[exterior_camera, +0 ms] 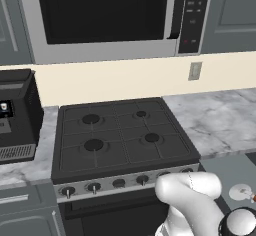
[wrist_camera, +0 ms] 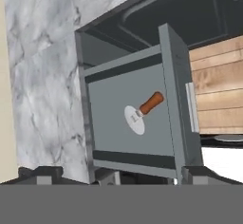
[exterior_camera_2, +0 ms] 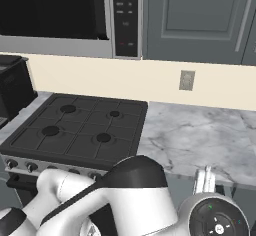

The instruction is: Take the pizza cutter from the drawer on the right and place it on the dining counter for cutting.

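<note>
The pizza cutter point(wrist_camera: 142, 112) has a reddish-brown handle and a pale silver-white round blade. The drawer point(wrist_camera: 178, 99) is flat grey inside and out, with a light silver bar handle point(wrist_camera: 191, 107). The bench point(exterior_camera_2: 200, 140) is white-grey veined marble. The stove point(exterior_camera: 120, 135) is black on top, with a silver-grey strip of dark knobs along its front. The wall point(exterior_camera: 125, 77) is cream, the cabinet doors point(exterior_camera_2: 200, 20) blue-grey, and the floor point(wrist_camera: 218, 88) shows warm brown wood planks.
</note>
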### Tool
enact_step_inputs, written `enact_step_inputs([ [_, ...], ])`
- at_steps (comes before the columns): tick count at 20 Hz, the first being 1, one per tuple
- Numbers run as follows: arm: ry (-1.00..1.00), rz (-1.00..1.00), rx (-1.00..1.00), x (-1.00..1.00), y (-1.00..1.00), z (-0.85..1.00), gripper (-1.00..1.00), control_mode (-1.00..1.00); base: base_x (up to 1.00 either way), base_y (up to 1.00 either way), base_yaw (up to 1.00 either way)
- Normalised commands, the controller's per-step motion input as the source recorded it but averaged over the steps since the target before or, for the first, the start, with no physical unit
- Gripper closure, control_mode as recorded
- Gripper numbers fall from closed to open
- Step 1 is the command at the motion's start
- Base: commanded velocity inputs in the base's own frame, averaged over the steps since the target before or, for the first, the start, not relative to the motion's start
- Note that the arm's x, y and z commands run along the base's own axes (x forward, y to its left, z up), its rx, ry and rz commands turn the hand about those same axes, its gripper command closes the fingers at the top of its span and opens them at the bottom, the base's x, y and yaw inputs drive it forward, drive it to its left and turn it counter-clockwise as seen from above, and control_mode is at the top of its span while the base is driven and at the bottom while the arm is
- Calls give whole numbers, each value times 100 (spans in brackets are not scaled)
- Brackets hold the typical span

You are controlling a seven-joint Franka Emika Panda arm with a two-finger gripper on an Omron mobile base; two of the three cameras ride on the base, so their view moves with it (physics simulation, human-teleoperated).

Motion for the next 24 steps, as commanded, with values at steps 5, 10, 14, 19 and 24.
enact_step_inputs([
  [5,19,0,0,30,28,0,-100,-100,0,0,0],
  [10,18,0,0,41,-1,-2,-100,-100,0,0,0],
  [14,15,2,0,25,0,-31,-100,-100,0,0,0],
  [19,9,23,-4,2,0,-51,-100,-100,0,0,0],
  [24,12,18,-4,18,4,-36,-100,-100,0,0,0],
])
